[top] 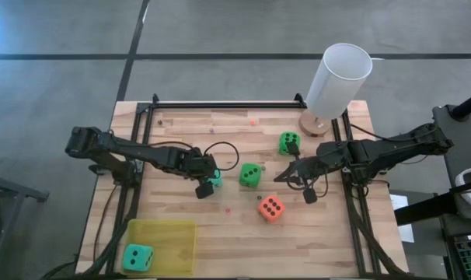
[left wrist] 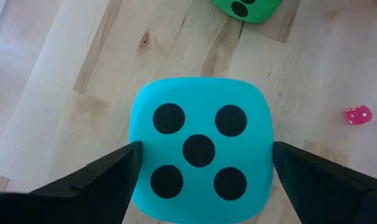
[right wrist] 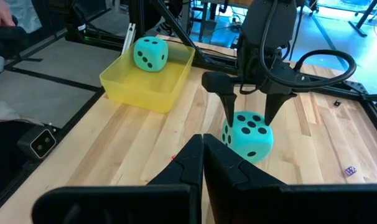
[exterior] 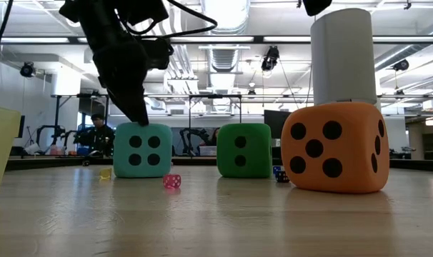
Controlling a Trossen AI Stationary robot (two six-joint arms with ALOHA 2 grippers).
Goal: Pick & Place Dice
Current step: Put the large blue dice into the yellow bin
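The left gripper point(left wrist: 201, 180) stood with fingers apart directly over the small soft teal cube with black pips point(left wrist: 201, 146), 1 finger on each flank, on the wooden table point(top: 181, 206). The right gripper point(top: 286, 176) waited shut, farther off

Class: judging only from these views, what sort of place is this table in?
Probably a robotics lab or workshop: bare concrete floor, exposed ceiling ducts and strip lights, and equipment benches with a person beyond the table.
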